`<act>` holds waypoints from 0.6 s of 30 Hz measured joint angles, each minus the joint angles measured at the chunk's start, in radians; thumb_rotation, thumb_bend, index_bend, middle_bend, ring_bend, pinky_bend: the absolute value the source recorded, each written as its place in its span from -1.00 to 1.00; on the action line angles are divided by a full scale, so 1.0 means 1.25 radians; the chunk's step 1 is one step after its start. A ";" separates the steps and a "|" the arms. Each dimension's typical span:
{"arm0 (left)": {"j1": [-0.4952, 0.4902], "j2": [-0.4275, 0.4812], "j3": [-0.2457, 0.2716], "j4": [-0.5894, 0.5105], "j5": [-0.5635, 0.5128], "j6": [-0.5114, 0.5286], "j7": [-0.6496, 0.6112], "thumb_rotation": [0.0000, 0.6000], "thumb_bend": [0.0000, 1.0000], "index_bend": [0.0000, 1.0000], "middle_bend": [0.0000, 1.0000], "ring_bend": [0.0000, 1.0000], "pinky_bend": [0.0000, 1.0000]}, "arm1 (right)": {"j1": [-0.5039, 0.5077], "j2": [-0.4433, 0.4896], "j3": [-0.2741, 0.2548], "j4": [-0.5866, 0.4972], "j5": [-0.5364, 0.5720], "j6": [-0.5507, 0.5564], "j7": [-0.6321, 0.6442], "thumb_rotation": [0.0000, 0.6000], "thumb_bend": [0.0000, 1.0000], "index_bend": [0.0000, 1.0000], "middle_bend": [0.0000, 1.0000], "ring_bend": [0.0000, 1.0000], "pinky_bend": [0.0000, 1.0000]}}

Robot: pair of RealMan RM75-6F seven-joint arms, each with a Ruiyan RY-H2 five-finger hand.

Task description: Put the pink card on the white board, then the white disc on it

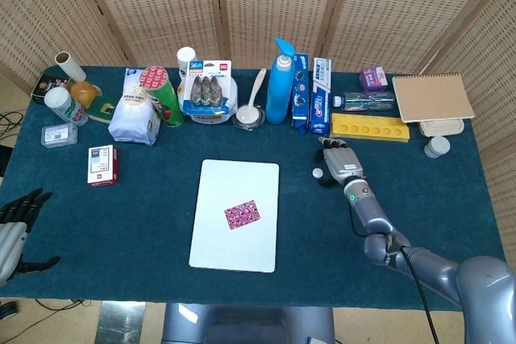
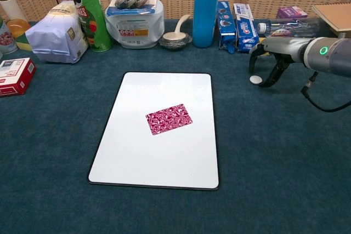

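The pink patterned card (image 1: 242, 214) (image 2: 169, 119) lies flat near the middle of the white board (image 1: 235, 183) (image 2: 164, 89). The small white disc (image 1: 318, 172) (image 2: 255, 79) rests on the blue cloth, right of the board. My right hand (image 1: 339, 163) (image 2: 271, 61) arches over the disc, one finger to its left and one to its right; the disc still lies on the cloth and nothing grips it. My left hand (image 1: 18, 221) hangs at the table's front left corner, fingers spread, holding nothing.
Along the back stand a blue bottle (image 1: 280, 82), toothpaste boxes (image 1: 321, 96), a yellow tray (image 1: 370, 127), a spoon in a bowl (image 1: 250, 114), a chip can (image 1: 161, 94) and a white bag (image 1: 133, 118). A red box (image 1: 102, 165) lies left of the board.
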 measured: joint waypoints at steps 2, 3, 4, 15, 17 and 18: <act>0.000 0.000 0.000 0.000 0.000 0.000 0.000 1.00 -0.85 -1.00 -1.00 -1.00 -0.91 | 0.000 -0.004 0.000 0.002 -0.005 -0.001 0.005 1.00 -0.32 -0.27 -0.85 -0.84 -0.87; 0.000 0.000 0.000 0.000 0.000 0.000 0.000 1.00 -0.84 -1.00 -1.00 -1.00 -0.91 | 0.000 -0.005 0.000 0.003 -0.006 -0.002 0.005 1.00 -0.32 -0.26 -0.85 -0.84 -0.87; 0.000 0.000 0.000 0.000 0.001 0.001 -0.001 1.00 -0.84 -1.00 -1.00 -1.00 -0.91 | 0.000 -0.007 0.000 0.005 -0.008 -0.002 0.006 1.00 -0.32 -0.26 -0.84 -0.84 -0.87; 0.000 0.003 0.000 0.002 0.000 0.000 -0.007 1.00 -0.84 -1.00 -1.00 -1.00 -0.91 | -0.002 -0.017 0.001 0.025 -0.019 -0.007 0.018 1.00 -0.30 -0.23 -0.84 -0.84 -0.86; 0.000 0.003 0.000 0.002 0.000 0.000 -0.007 1.00 -0.84 -1.00 -1.00 -1.00 -0.91 | -0.003 -0.017 0.001 0.030 -0.019 -0.011 0.021 1.00 -0.29 -0.22 -0.83 -0.84 -0.85; 0.000 0.003 0.000 0.002 0.000 -0.001 -0.005 1.00 -0.84 -1.00 -1.00 -1.00 -0.91 | -0.003 -0.017 0.002 0.032 -0.019 -0.012 0.022 1.00 -0.28 -0.21 -0.83 -0.83 -0.85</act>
